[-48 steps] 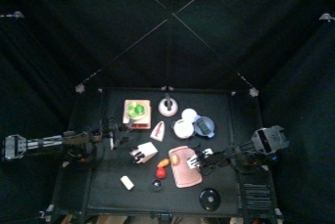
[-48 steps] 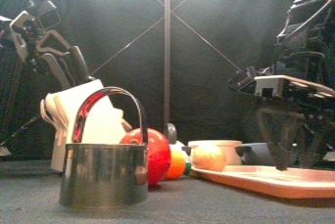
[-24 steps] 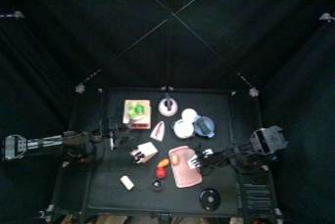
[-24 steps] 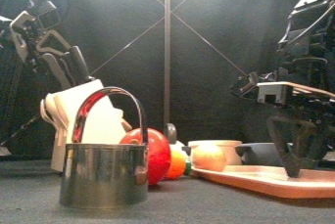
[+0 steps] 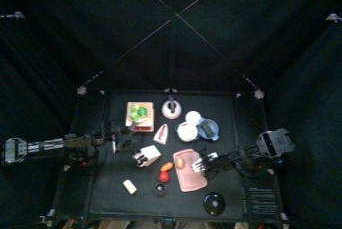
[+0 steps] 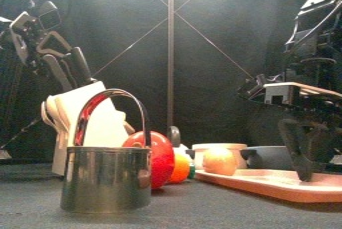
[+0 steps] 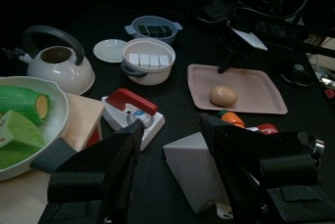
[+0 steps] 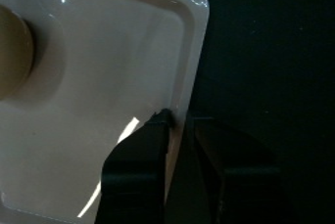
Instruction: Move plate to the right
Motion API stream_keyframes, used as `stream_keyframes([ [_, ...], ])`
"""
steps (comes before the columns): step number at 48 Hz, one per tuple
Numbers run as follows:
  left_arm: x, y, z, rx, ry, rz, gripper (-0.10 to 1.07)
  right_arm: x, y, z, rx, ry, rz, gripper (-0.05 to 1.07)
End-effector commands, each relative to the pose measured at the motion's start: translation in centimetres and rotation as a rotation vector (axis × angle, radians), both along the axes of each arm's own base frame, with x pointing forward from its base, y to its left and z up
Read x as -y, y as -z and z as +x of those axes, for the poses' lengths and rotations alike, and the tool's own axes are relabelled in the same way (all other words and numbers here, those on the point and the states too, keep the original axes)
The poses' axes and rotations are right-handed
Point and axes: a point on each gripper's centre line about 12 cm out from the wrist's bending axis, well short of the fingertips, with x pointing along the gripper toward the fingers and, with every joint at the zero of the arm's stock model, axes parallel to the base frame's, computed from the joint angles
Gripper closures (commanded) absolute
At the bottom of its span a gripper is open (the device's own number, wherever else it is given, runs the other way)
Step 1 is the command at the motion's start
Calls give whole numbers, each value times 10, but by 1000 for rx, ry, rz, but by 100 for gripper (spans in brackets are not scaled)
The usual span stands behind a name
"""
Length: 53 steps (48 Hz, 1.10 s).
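Right gripper (image 8: 175, 135) down at the plate (image 8: 92, 81), jaws seemingly pinching its right rim, left gripper (image 7: 177, 169) raised far left, jaws spread

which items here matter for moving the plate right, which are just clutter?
In play:
- plate, salmon-pink, a tan egg-like item on it
- right gripper, jaws straddling the plate's rim

Lying about:
- kettle
- small white dish
- grey-blue bowl
- white ribbed cup
- metal pail
- left gripper, parked off to the left, open

Two black jointed arms (image 6: 310, 83)
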Motion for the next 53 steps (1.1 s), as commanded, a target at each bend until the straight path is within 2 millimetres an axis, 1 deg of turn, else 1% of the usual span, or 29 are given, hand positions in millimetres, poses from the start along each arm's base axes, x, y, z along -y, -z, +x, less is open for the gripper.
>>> stream_keyframes([
  [1, -1, -4, 2, 11, -2, 0, 11, 2, 1, -2, -8, 10, 1, 48],
  [12, -1, -4, 2, 11, -2, 0, 11, 3, -1, -2, -2, 18, 5, 48],
  [23, -1, -3, 1, 8, -2, -1, 11, 3, 0, -9, -12, 38, 22, 48],
  [35, -1, -3, 2, 9, -2, -1, 11, 2, -2, -26, -9, 110, 60, 48],
  [53, -1, -2, 1, 7, -4, -4, 11, 7, -2, -52, 12, 270, 77, 48],
])
